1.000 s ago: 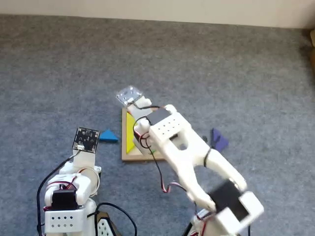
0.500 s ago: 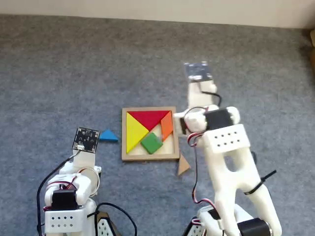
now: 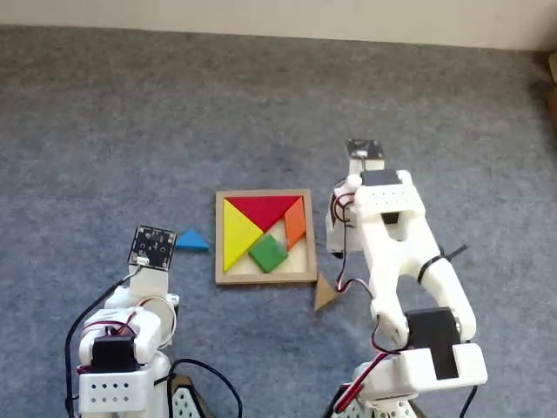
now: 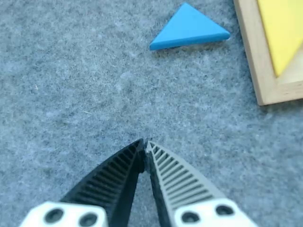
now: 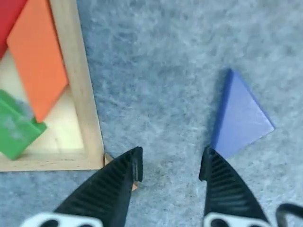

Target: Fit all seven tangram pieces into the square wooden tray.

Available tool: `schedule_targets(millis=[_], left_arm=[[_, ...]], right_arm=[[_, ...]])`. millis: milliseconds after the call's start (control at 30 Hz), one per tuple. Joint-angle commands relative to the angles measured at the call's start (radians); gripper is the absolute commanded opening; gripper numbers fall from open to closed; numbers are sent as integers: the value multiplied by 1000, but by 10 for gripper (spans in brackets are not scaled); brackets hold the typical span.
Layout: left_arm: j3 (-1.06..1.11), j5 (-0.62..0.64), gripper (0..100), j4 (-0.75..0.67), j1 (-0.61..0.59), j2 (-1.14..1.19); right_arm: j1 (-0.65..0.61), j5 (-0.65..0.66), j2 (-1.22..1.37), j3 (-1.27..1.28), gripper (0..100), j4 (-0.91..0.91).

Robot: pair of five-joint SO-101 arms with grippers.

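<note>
Carpet, grey and flat, meets a pale strip beyond; left hand closed, right hand spread apart.

The square wooden tray holds a red triangle, yellow triangle, orange parallelogram and skewed green square. Outside it lie a light-blue triangle to its left, a tan triangle by its near-right corner, and a dark-blue triangle farther right.
</note>
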Motion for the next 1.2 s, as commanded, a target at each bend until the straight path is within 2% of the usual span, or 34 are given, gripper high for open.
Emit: schedule_targets(millis=[0,100,300,700,1167], left_arm=[[21,9,36,3,-12,-41],[21,9,36,3,-10,-41],[21,9,36,3,-10,-39],[21,9,36,3,-10,-39],[21,9,36,3,-10,-39]], right_arm=[[-73,-51,-10,-61,195,-4],[-128,-146,-12,-61,195,8],[-245,-173,-12,-67,195,131],[-252,-166,-1,120,195,-93],[-243,-164,50,185,192,-90]])
